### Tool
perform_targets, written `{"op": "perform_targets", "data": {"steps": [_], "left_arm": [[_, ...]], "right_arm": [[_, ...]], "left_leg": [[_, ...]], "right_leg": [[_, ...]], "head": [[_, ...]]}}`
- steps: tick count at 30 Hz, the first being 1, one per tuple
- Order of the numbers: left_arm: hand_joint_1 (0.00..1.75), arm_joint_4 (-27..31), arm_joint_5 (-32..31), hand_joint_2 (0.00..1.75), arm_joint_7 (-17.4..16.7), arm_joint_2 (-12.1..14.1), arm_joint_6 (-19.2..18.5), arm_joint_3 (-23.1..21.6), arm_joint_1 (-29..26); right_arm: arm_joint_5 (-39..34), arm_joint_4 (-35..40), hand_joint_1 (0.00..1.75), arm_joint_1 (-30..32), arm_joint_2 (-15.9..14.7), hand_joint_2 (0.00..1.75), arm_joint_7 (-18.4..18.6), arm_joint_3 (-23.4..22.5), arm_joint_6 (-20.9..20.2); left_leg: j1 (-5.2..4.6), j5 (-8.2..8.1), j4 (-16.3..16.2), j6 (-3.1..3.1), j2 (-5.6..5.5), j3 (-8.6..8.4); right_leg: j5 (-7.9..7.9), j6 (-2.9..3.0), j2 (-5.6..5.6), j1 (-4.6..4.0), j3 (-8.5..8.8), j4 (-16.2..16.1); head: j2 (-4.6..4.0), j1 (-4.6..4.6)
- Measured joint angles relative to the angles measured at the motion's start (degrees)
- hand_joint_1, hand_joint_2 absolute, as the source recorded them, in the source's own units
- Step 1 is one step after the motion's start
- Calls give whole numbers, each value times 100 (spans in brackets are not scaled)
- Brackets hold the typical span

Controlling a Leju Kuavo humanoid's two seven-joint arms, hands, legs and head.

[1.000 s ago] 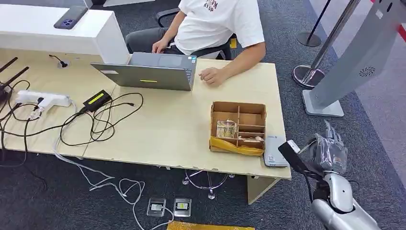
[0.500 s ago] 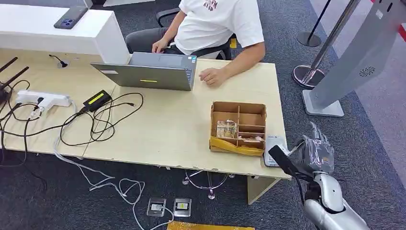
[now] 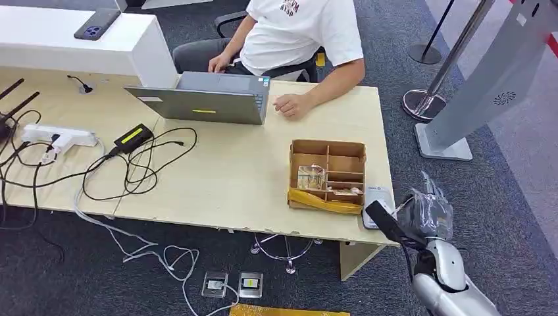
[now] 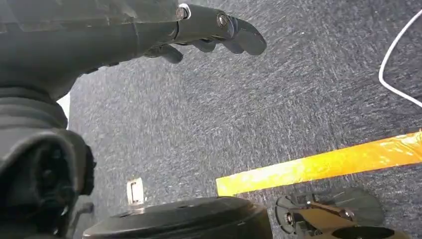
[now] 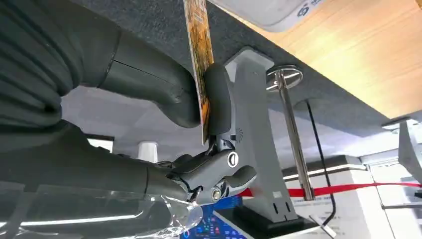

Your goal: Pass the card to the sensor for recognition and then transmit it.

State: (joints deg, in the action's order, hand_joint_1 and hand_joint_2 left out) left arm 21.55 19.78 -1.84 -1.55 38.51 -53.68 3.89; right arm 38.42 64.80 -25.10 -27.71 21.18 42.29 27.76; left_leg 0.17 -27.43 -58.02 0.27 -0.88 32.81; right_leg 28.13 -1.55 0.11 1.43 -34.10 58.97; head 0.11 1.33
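Observation:
My right hand (image 3: 431,214) hangs just off the table's front right corner and pinches a card (image 3: 385,224), which looks thin and pale and slants toward the table. The card's far end overlaps the edge of the flat grey-white sensor (image 3: 375,196) lying at that corner. In the right wrist view the card (image 5: 199,50) is clamped edge-on between the thick thumb and a finger, its patterned face toward the sensor (image 5: 271,10) on the wooden top. My left hand (image 4: 219,30) hangs over dark carpet with its fingers extended and nothing in them.
A cardboard divider box (image 3: 327,172) holding cards stands beside the sensor. A seated person (image 3: 296,39) works at a grey laptop (image 3: 210,99) across the table. Cables (image 3: 131,164) sprawl at the left. A grey kiosk stand (image 3: 487,85) and a stanchion (image 3: 428,99) stand to the right.
My right hand has carried the card leftward and lower, from beside the table to the sensor at the corner. The person and the table things have stayed put.

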Motion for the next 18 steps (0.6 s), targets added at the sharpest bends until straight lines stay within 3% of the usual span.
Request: {"op": "perform_targets", "data": {"steps": [18], "left_arm": [[0,0,120,0,4,0,-7,-42,7]], "right_arm": [[-138,-387,175,-2,402,175,-236,24,103]], "left_leg": [[5,0,0,0,3,-6]], "right_leg": [[0,1,3,-5,3,-1]], "head": [[0,0]]}}
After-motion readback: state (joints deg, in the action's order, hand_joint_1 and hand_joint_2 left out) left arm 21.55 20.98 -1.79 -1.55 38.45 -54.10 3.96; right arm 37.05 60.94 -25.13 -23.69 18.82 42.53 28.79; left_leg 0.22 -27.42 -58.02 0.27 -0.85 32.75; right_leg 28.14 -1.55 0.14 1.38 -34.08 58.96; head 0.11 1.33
